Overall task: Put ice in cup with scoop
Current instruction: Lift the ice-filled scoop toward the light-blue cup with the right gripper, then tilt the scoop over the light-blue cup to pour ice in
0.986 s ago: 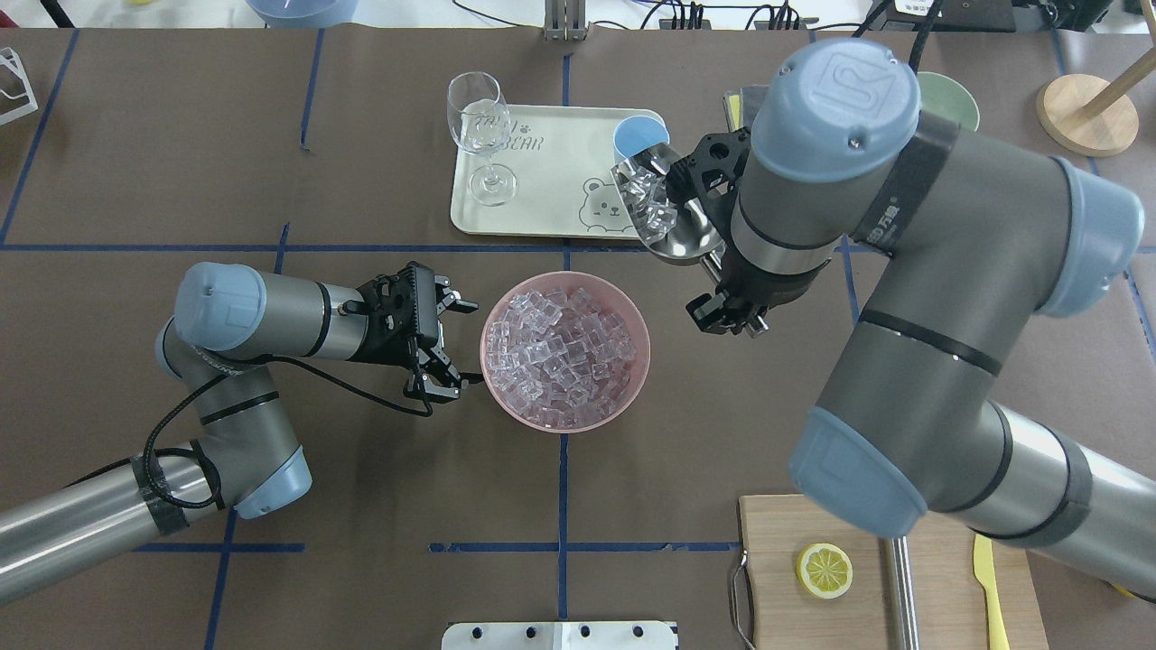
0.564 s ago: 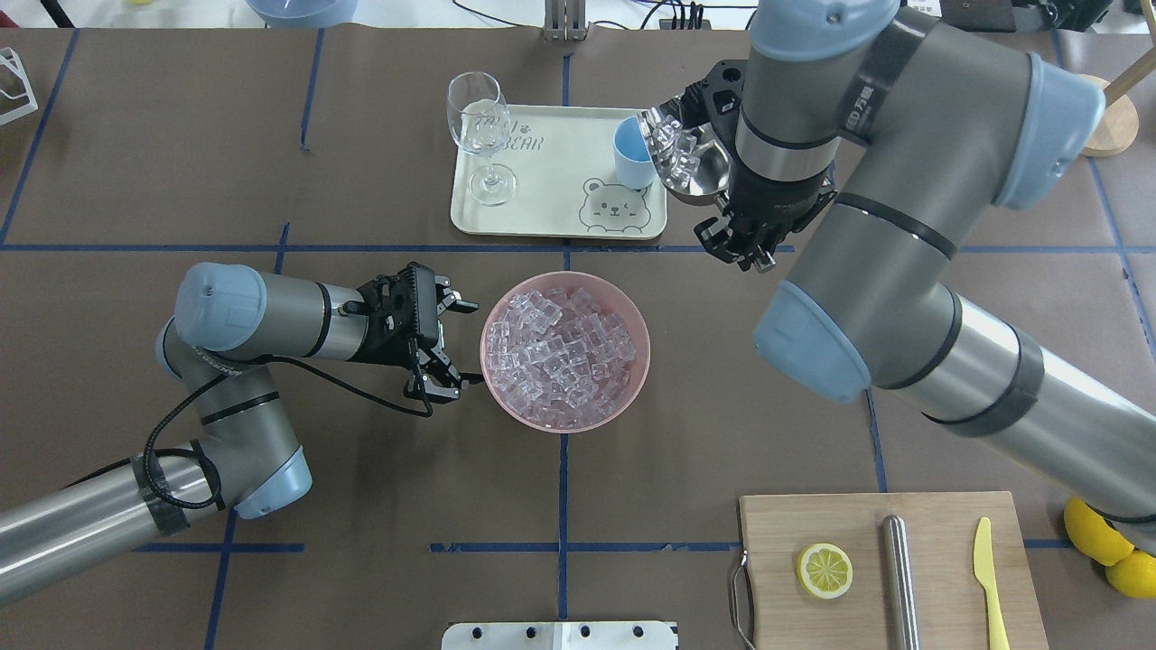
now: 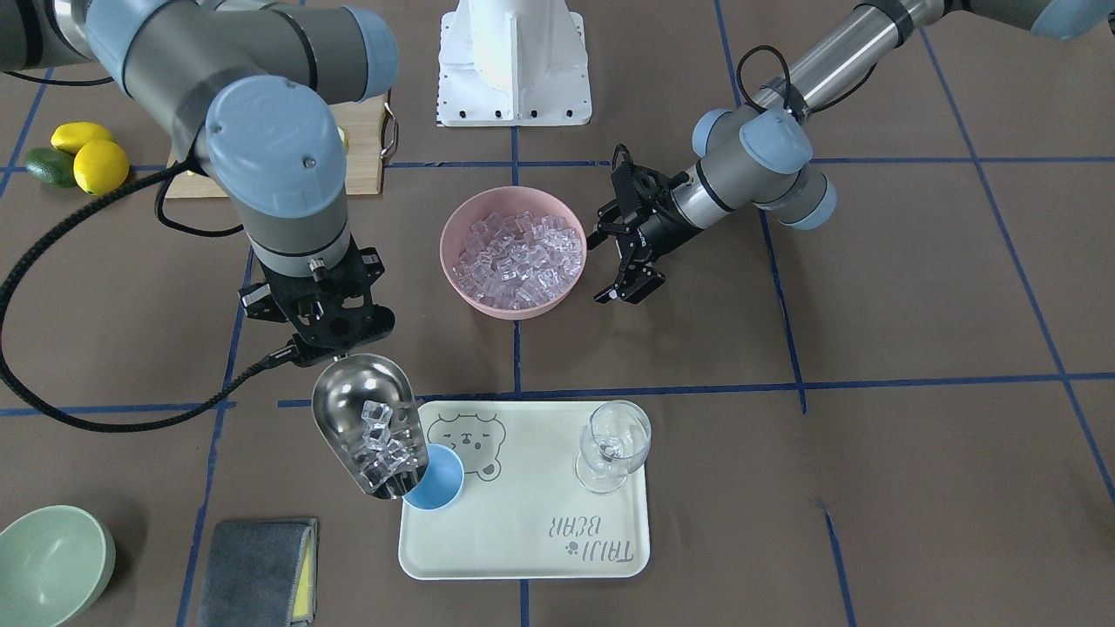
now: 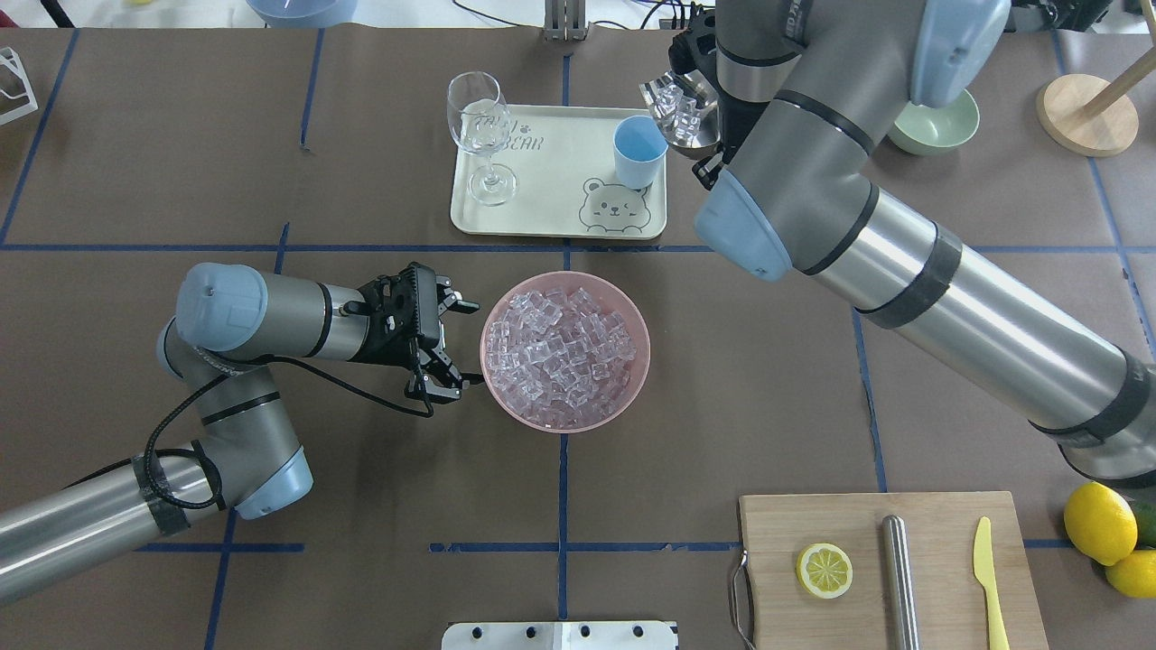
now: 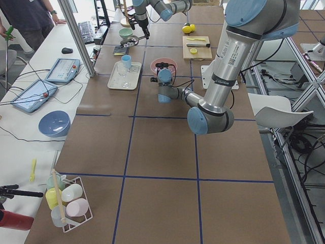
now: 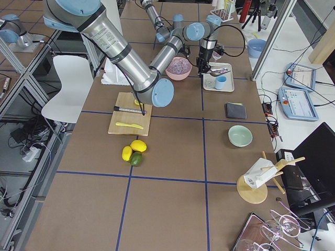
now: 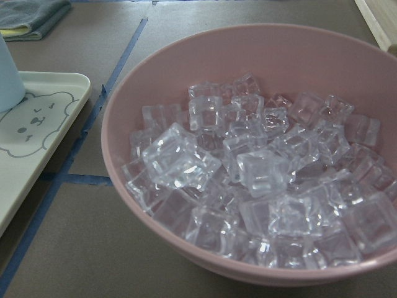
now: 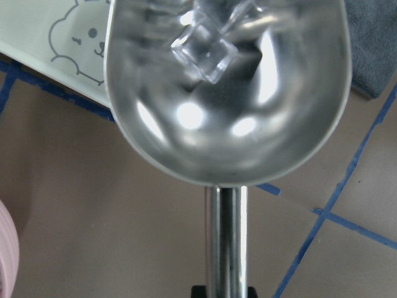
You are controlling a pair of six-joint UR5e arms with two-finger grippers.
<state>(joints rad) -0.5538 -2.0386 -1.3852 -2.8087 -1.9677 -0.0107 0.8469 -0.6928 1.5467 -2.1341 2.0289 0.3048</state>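
Observation:
The steel scoop (image 3: 370,435) hangs tilted over the tray's corner, its open mouth at the rim of the light-blue cup (image 3: 438,481). Several ice cubes (image 3: 381,440) lie in its trough. My right gripper (image 3: 335,347) is shut on the scoop's handle (image 8: 226,242). In the overhead view the scoop (image 4: 684,117) sits just right of the cup (image 4: 638,149). More ice (image 4: 560,352) fills the pink bowl (image 4: 564,426). My left gripper (image 4: 461,343) stands open beside that bowl's left rim, holding nothing.
The cream tray (image 4: 551,181) also carries a wine glass (image 4: 479,126). A green bowl (image 4: 939,122) and a grey cloth (image 3: 257,570) lie beyond the scoop. A cutting board (image 4: 939,578) with a lemon slice, steel cylinder and yellow knife sits near right.
My right arm has carried the loaded scoop toward the far edge of the table, from the tray's near corner to beside the cup's far right rim. The left arm has stayed still.

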